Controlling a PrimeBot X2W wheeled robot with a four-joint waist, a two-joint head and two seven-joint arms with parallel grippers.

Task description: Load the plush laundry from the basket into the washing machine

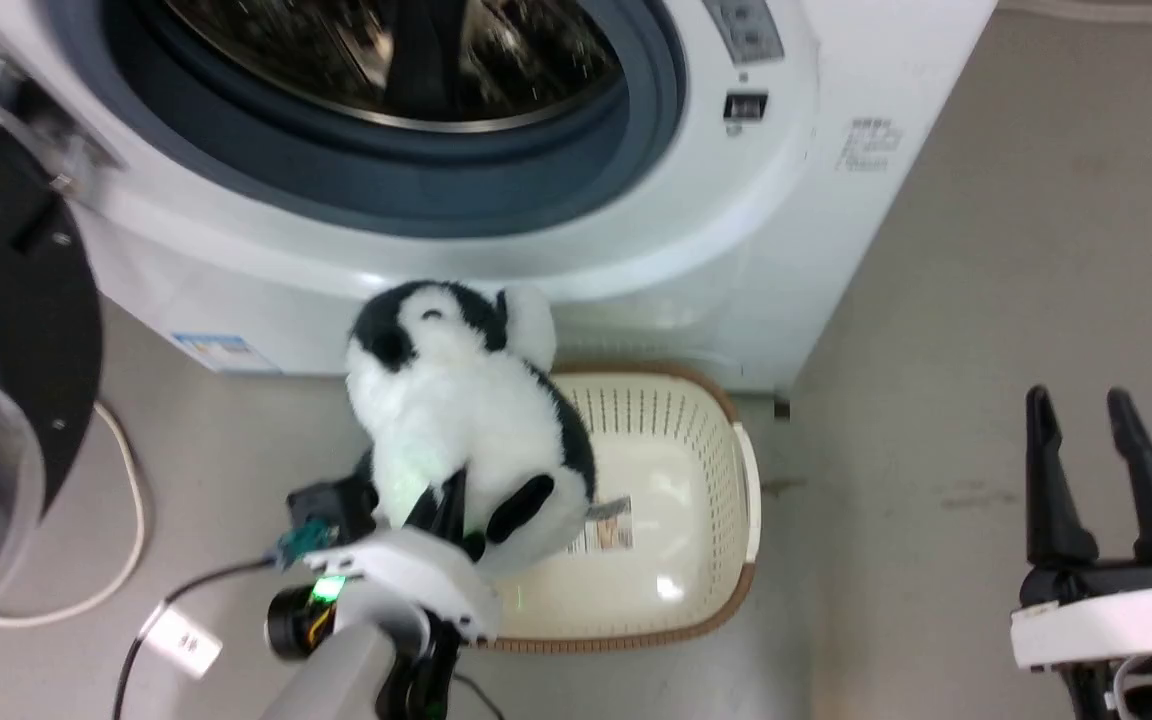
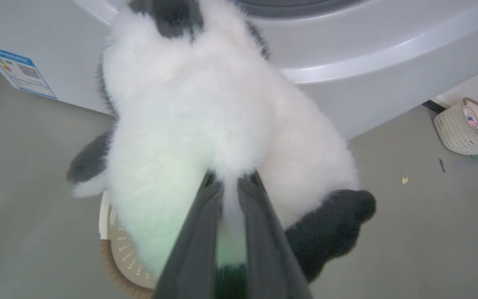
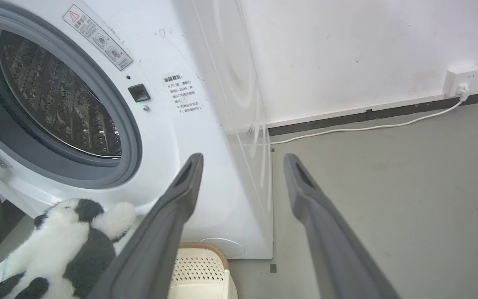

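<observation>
My left gripper (image 2: pixel 231 180) pinches the plush laundry (image 2: pixel 206 104) above the basket (image 1: pixel 681 425); right gripper (image 1: pixel 1096 430) spread, empty; mid-carry, I judge; next, higher and into the washing machine (image 1: pixel 726 260).

A: Where do the left tool's (image 2: pixel 231 179) fingertips end?
B: Can't tell. They are buried in the plush laundry's (image 2: pixel 222 104) fur, which also covers part of the basket (image 2: pixel 118 253).
A: And the washing machine (image 1: pixel 636 250)?
B: Its porthole (image 1: pixel 386 185) is cut by the head view's top edge, the door (image 1: pixel 26 330) by the left one — and the printed notice (image 1: pixel 864 145) is too small to read.
</observation>
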